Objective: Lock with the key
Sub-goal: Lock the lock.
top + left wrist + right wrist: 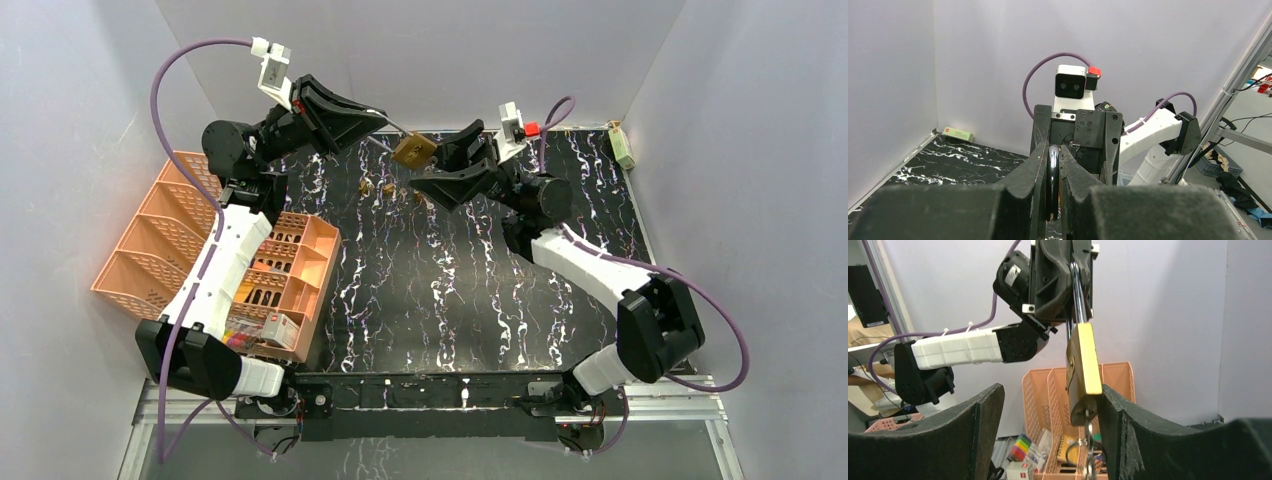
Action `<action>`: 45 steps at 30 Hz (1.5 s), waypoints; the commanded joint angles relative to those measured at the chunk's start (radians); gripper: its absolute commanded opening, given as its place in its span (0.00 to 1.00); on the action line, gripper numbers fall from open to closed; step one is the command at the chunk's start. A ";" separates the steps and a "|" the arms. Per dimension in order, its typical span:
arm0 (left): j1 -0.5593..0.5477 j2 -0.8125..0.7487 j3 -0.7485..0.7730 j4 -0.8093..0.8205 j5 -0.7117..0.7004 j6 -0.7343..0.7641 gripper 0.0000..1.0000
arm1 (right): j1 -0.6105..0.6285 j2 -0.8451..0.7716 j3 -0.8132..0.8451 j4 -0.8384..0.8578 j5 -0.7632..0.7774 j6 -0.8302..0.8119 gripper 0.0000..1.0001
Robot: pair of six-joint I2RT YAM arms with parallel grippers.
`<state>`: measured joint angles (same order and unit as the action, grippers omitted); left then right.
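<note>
left hand [386,126]: gripping the padlock [413,150] by its shackle, holding it aloft | right hand [432,165]: standing wide, straddling the padlock's lower end | key [1089,426]: sitting in the padlock's underside, ring [1079,446] dangling below

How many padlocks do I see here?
1 for certain: the brass padlock, hanging from the left arm's jaws above the table. Small brass bits below might be more; too small to tell.
</note>
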<state>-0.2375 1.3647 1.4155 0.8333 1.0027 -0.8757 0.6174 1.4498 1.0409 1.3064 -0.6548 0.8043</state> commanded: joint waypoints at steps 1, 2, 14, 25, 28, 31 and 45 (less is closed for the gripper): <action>0.006 -0.009 0.048 0.106 -0.056 -0.031 0.00 | 0.004 0.032 0.094 0.205 0.054 0.054 0.75; 0.006 -0.009 0.047 0.107 -0.055 -0.031 0.00 | 0.004 0.044 0.110 0.208 0.052 0.062 0.75; 0.006 -0.003 0.036 0.151 -0.077 -0.049 0.00 | 0.021 0.117 0.193 0.236 0.086 0.101 0.74; 0.006 0.012 0.059 0.174 -0.084 -0.063 0.00 | 0.051 0.163 0.206 0.270 0.120 0.121 0.74; 0.006 0.018 0.072 0.177 -0.083 -0.066 0.00 | 0.054 0.174 0.212 0.278 0.127 0.130 0.74; 0.006 0.019 0.077 0.179 -0.078 -0.072 0.00 | 0.056 0.192 0.238 0.279 0.131 0.138 0.73; 0.006 0.013 0.053 0.187 -0.060 -0.069 0.00 | 0.052 0.268 0.376 0.293 0.103 0.223 0.00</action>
<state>-0.2241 1.4052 1.4372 0.9638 0.9581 -0.9459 0.6636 1.7496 1.3613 1.5066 -0.5468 0.9981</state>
